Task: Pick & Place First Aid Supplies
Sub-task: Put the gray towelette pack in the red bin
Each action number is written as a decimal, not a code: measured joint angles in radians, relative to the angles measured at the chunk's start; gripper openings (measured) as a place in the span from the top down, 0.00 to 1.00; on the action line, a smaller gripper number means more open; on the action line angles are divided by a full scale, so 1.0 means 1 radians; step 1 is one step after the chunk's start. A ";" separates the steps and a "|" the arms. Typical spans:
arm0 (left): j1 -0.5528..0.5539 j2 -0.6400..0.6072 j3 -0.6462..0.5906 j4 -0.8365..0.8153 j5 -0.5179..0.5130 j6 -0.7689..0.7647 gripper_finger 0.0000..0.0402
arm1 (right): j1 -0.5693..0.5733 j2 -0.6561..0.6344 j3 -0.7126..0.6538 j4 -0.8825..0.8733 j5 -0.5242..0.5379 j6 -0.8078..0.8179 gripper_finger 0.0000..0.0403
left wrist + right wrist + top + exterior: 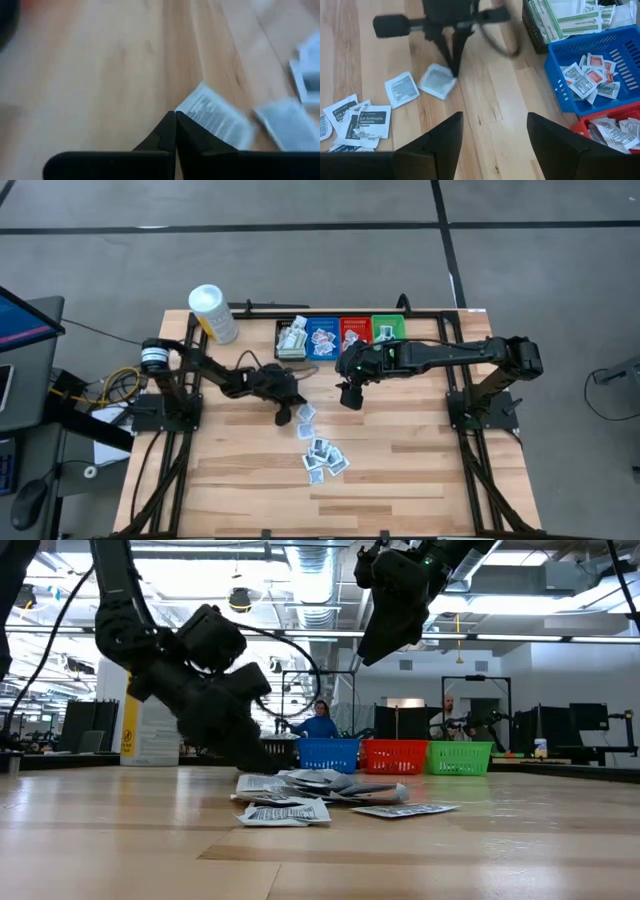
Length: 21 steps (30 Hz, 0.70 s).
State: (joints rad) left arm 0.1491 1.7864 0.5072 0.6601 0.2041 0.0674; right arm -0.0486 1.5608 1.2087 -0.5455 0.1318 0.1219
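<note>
Pale wood table [400, 470], seen from above: the heap of packets [322, 457] lies loose on it, well short of the row of bins. The left gripper [284, 416] is down at the bin-side edge of the heap, touching the outermost packet [304, 415]. The right gripper [350, 394] hangs between the heap and the bins, carrying nothing. The black bin [291, 338], blue bin [323, 336], red bin [355, 332] and green bin [388, 328] each have packets inside already.

At table height, the left gripper [245, 750] is right down at the board beside the heap [320, 796]; the right gripper [385, 635] is high above it.

Left wrist view: the two fingers [167, 137] are pressed together, tips meeting at the corner of one packet [216, 116]. Whether that corner is truly pinched I cannot tell.

Right wrist view: its own fingers [442, 142] are spread wide and empty. Ahead, the left gripper [455, 67] touches the same lone packet [437, 81], with the heap [360, 117] off to one side and the blue bin [555, 75] nearby.

My read: part done. Several packets are binned, a fair number remain, and this one is not yet lifted.
</note>
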 joint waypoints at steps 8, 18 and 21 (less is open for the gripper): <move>0.069 -0.223 0.003 0.029 -0.011 -0.053 0.99 | 0.001 0.000 0.000 0.011 0.000 0.003 0.47; 0.114 -0.453 0.004 0.043 0.109 -0.099 0.99 | 0.003 0.000 0.000 0.016 0.000 0.037 0.47; 0.116 -0.497 0.004 0.055 0.171 -0.139 0.99 | 0.012 0.000 0.000 0.016 0.000 0.037 0.47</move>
State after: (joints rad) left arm 0.2649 1.2890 0.5114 0.7155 0.3754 -0.0712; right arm -0.0369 1.5608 1.2087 -0.5294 0.1314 0.1586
